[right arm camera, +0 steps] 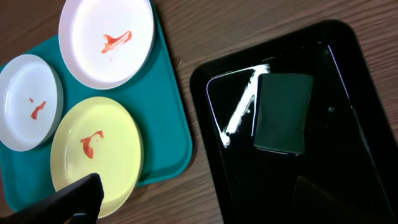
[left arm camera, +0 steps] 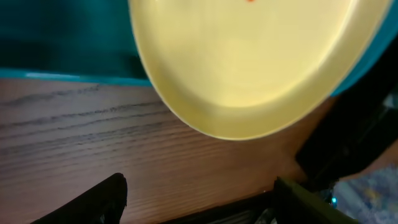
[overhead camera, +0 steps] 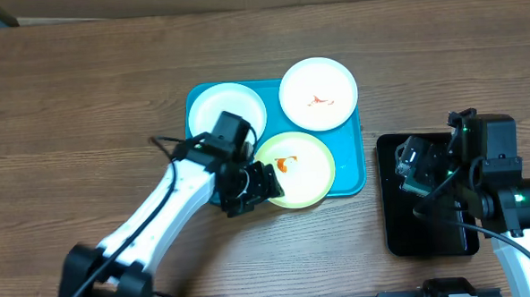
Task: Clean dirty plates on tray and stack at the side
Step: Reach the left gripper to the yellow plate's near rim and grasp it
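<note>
A: Where are the plates?
B: Three round, shallow, glossy ones, each smeared orange-red. The yellow plate [overhead camera: 306,169] overhangs the turquoise plastic tray [overhead camera: 348,154]; two white plates [overhead camera: 318,92] [overhead camera: 227,110] sit further back.
A: And the grippers?
B: The left gripper [left arm camera: 199,186] is spread at the yellow plate's rim, empty. The right gripper [overhead camera: 407,167] is spread beside the tray, over a black tray [right arm camera: 348,74] with a dark rectangular sponge [right arm camera: 283,112].

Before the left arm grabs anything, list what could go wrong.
The yellow plate overhangs the tray rim; the left gripper, pinching that edge, might tip it or slide it onto the table. Its sauce is unwiped and the sponge lies in the black tray, so stacking now could smear.
</note>
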